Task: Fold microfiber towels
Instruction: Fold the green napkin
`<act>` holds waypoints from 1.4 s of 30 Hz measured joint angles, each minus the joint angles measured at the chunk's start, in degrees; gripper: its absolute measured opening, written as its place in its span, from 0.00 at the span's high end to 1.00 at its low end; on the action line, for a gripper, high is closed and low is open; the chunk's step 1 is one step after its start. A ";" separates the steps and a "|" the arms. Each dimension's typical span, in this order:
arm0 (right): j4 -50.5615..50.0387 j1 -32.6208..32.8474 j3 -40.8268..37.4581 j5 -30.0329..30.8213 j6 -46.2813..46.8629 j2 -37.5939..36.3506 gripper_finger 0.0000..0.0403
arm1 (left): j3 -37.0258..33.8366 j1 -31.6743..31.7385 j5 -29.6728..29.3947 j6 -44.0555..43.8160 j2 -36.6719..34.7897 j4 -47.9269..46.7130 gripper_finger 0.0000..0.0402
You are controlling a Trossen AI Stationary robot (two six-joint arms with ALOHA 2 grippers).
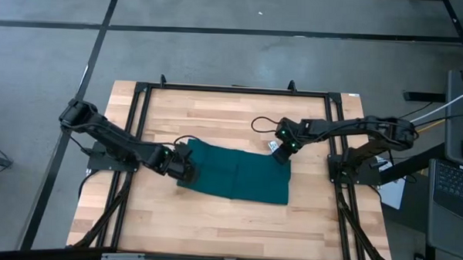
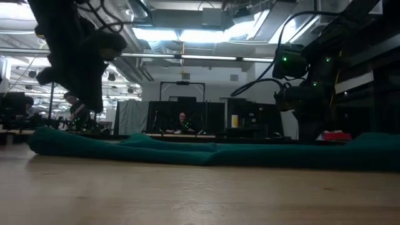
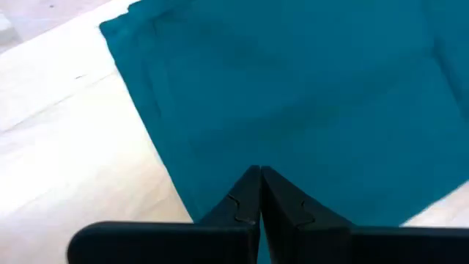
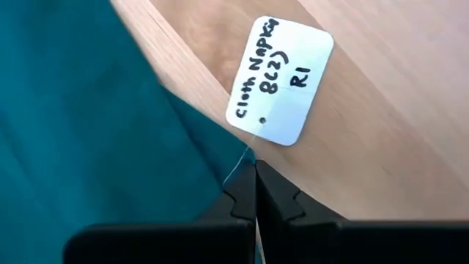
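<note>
I see bare wood on the table [image 1: 213, 214] in front of the towel [image 1: 238, 175] and behind it, free to pass. The left gripper [image 1: 185, 165] blocks the towel's left edge, the right gripper [image 1: 281, 147] its far right corner, beside the white tag [image 4: 281, 79].

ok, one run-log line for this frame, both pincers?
left pincer: shut above towel left edge | right pincer: shut on towel corner by white tag | towel: flat on table

The towel [image 1: 241, 173] is lying flat on the table [image 1: 232, 114], near its middle. The left gripper [image 1: 185, 165] is sitting at its left edge; the right gripper [image 1: 280, 152] at its far right corner, beside the tag [image 4: 279, 79].
</note>
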 joint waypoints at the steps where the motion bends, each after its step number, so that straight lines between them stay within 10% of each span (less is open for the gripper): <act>1: -0.01 0.00 0.00 -0.02 0.18 -0.31 1.00 | -0.50 0.60 0.67 1.11 0.00 1.28 1.00; 23: 0.69 -0.02 0.00 0.19 0.63 -0.92 1.00 | -2.90 -3.28 13.81 0.97 9.76 10.20 1.00; 42: -8.33 -1.20 0.11 6.10 -1.88 -2.14 1.00 | -3.99 -4.79 13.34 -5.31 9.79 11.55 1.00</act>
